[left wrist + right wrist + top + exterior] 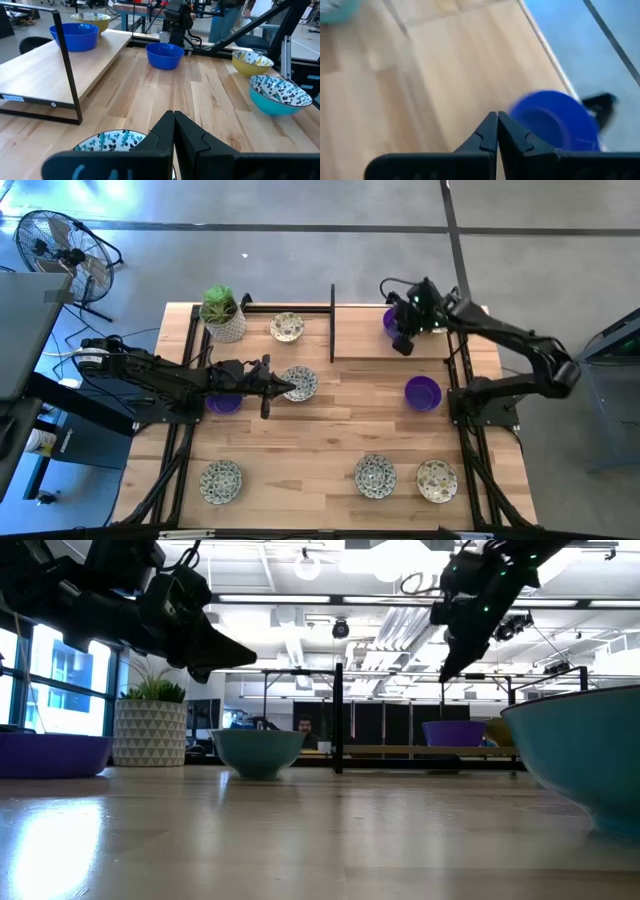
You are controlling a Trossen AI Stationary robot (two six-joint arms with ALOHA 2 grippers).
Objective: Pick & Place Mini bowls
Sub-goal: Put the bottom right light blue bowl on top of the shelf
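A: From above, how many bowls are on the desk (330, 430)?

B: Nine. Six are patterned: one on the far side near the plant pot (224, 317), at (287, 328); one mid-desk (300, 383) under the left jaws (288, 388); one on the raised shelf, mostly hidden by the right arm; three along the near edge at (220, 480), (375, 475) and (437, 479). Three are purple: one partly under the left arm (224, 402), one on the right side (423, 393), and one on the raised shelf (390, 345), at (389, 320), beside the right jaws (403, 345). None shows anything inside.

A: And the level view?

B: The plant pot (149, 732) stands left, with a purple bowl (52, 753) beside it. A bowl (258, 751) sits mid-desk below the left jaws (240, 655). Another purple bowl (455, 732) rests on the shelf under the right jaws (447, 670). A large bowl (585, 755) fills the right edge.

A: The left wrist camera?

B: The left jaws (173, 131) are pressed together, holding nothing, above a patterned bowl (107, 140). Farther off are two solid bowls at (75, 36) and (165, 54), and three patterned ones at (91, 18), (252, 61) and (278, 93).

A: The right wrist camera?

B: The right jaws (497, 129) are pressed together and empty, just beside one solid bowl (555, 120) on the wooden shelf.
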